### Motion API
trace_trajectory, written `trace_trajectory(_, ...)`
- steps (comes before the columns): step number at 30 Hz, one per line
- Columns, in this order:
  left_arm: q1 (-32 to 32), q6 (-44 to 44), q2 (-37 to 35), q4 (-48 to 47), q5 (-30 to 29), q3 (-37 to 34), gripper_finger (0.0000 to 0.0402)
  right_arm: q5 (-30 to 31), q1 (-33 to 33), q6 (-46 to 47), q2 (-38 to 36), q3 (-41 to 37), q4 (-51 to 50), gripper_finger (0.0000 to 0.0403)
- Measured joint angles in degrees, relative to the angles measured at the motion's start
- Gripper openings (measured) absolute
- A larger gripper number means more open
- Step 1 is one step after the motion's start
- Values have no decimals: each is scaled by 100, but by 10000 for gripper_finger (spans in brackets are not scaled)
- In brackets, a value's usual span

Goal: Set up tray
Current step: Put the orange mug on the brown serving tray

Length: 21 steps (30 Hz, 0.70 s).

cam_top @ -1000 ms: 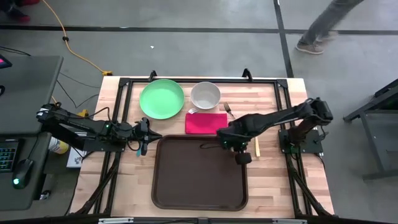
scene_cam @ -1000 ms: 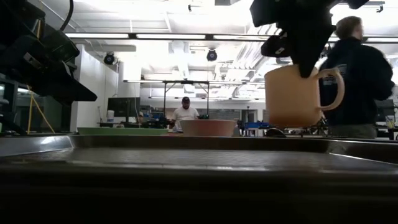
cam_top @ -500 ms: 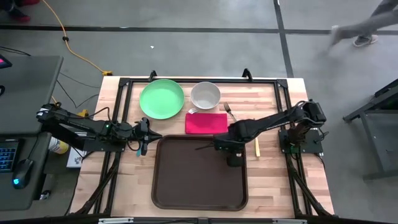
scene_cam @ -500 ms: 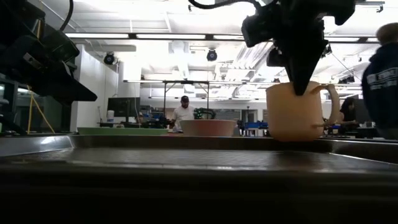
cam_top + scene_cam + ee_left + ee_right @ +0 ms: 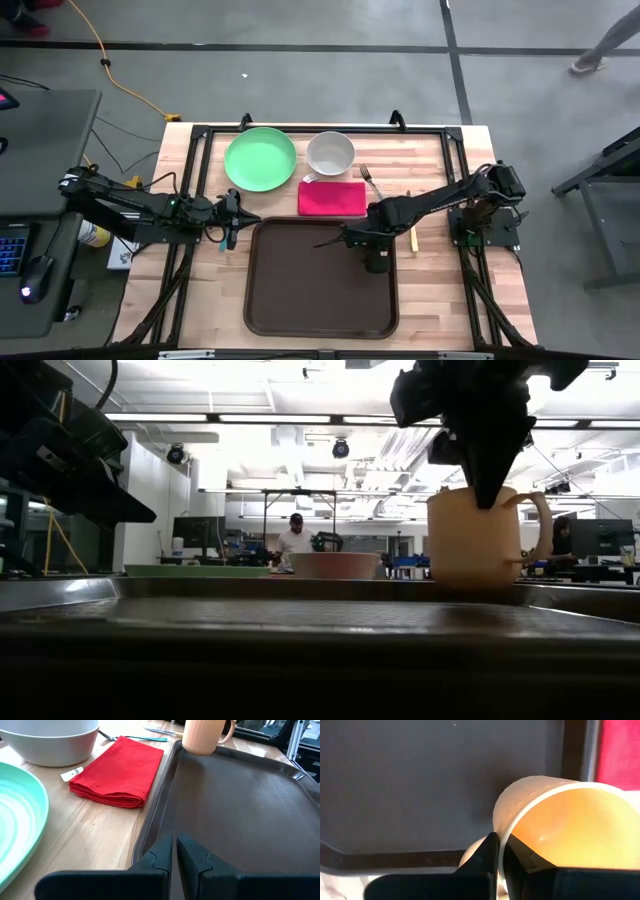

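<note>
The dark brown tray (image 5: 300,290) lies on the table's near middle. A peach mug (image 5: 470,540) hangs upright in the tray's far right corner (image 5: 202,735). My right gripper (image 5: 375,258) reaches down onto it from above and is shut on its rim. In the low view the mug's base shows in front of the tray's far rim. My left gripper (image 5: 175,855) is slightly open and hovers by the tray's far left corner (image 5: 240,220); I see no contact with the tray. My right gripper holds the mug's rim (image 5: 501,832) close to the handle (image 5: 472,852), with one finger inside the cup and one outside. The fingers (image 5: 488,485) point down from above. The mug is upright, and its base is still a little above the tray's floor in the far right corner.
Beyond the tray's far edge lie a folded red napkin (image 5: 331,197), a green plate (image 5: 260,158) and a pale bowl (image 5: 330,153). A fork (image 5: 368,178) and a slim pale utensil (image 5: 411,235) lie right of the napkin. Most of the tray's floor is bare.
My right gripper has carried the mug toward the table's left and near edge and downward. The mug hung above the tray's right rim a second ago. Now it hangs low inside the tray's far right corner. A person beyond the table has walked out of view.
</note>
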Motion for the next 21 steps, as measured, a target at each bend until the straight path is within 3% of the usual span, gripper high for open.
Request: trace_trajectory(21,-1,365,1,2,0,0,58,41,2,-2692,456,12,-495,0)
